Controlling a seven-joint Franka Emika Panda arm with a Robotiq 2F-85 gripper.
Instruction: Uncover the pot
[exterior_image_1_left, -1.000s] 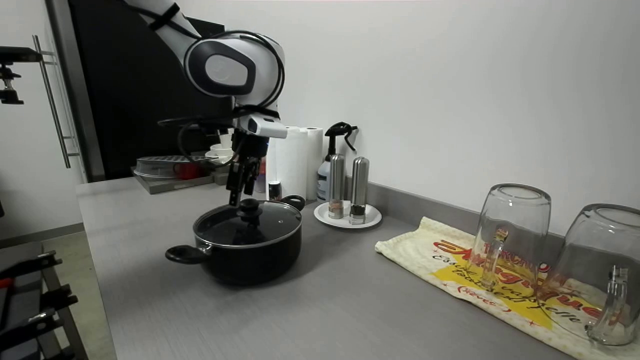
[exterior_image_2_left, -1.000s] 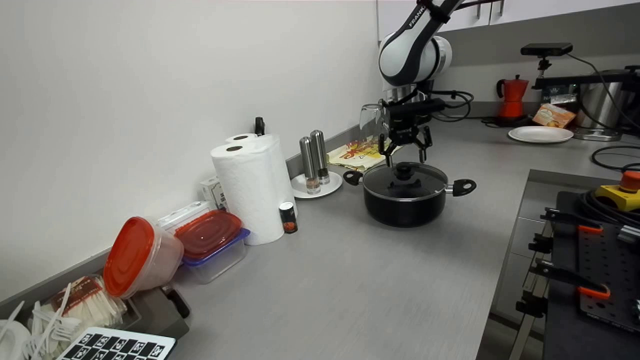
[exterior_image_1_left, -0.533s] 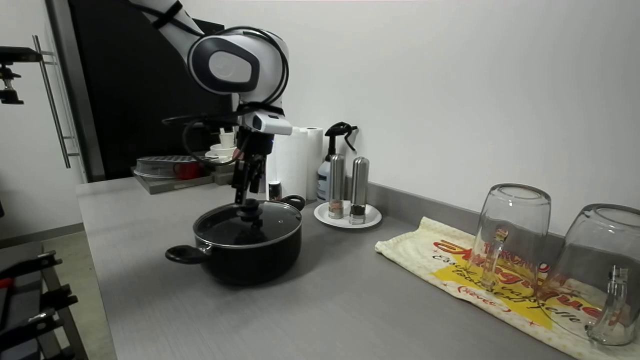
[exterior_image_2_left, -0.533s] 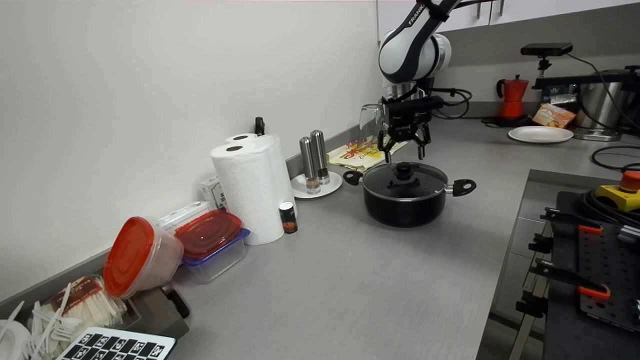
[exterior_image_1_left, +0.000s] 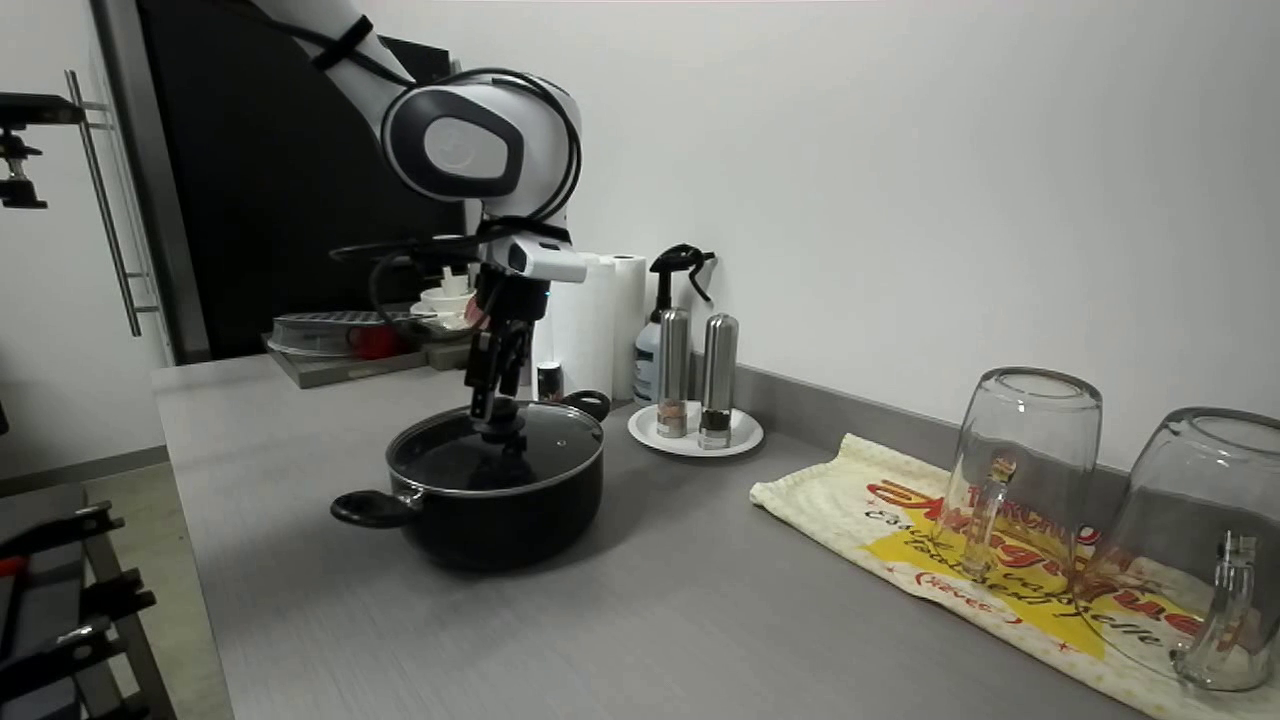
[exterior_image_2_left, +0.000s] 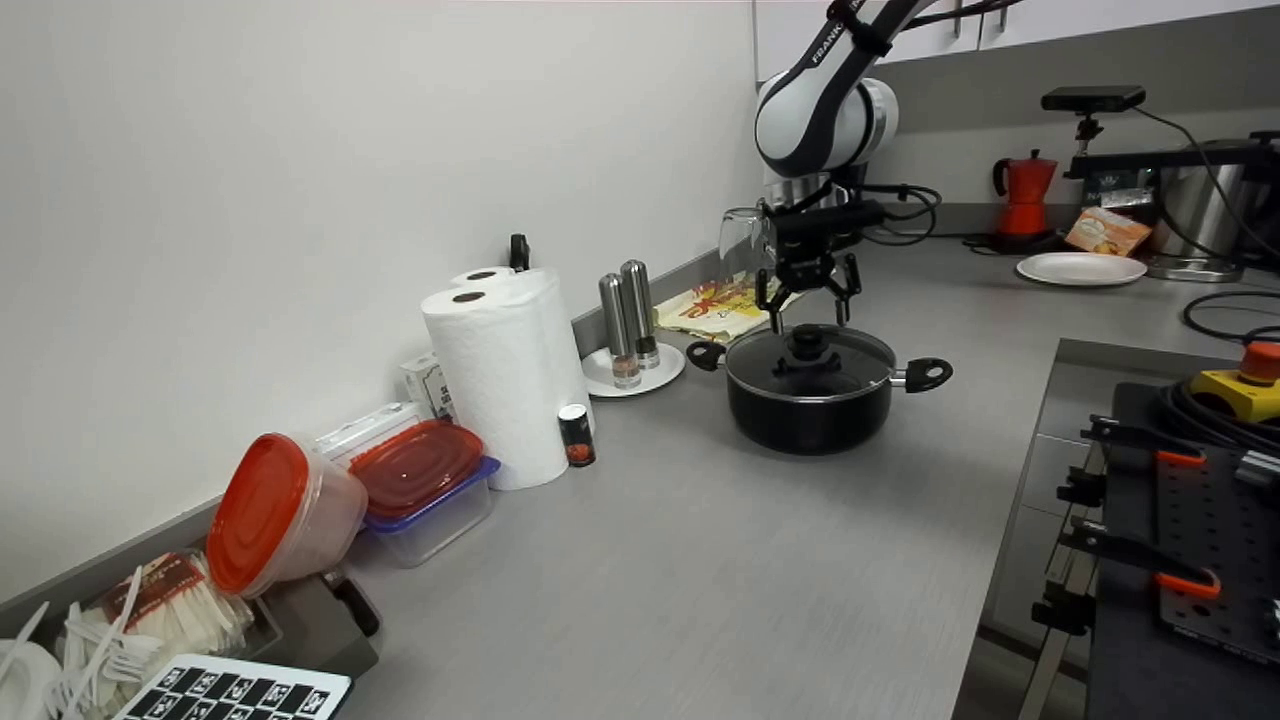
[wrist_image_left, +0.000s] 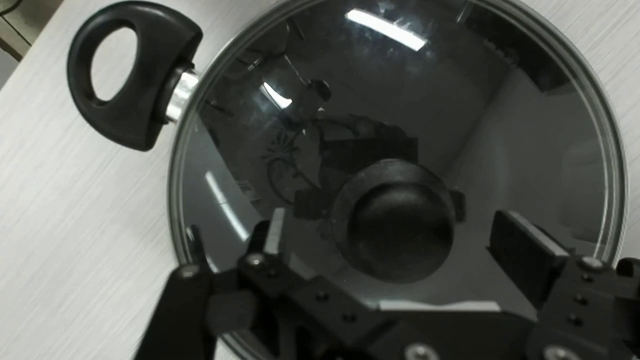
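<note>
Counter (exterior_image_2_left: 700, 560); mills (exterior_image_1_left: 719, 375) near lidded pot (exterior_image_1_left: 505, 530)

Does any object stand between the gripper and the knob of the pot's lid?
Nothing visible is in the way. In the wrist view, the knob shows between the open fingers of the gripper, with a gap on each side.
</note>
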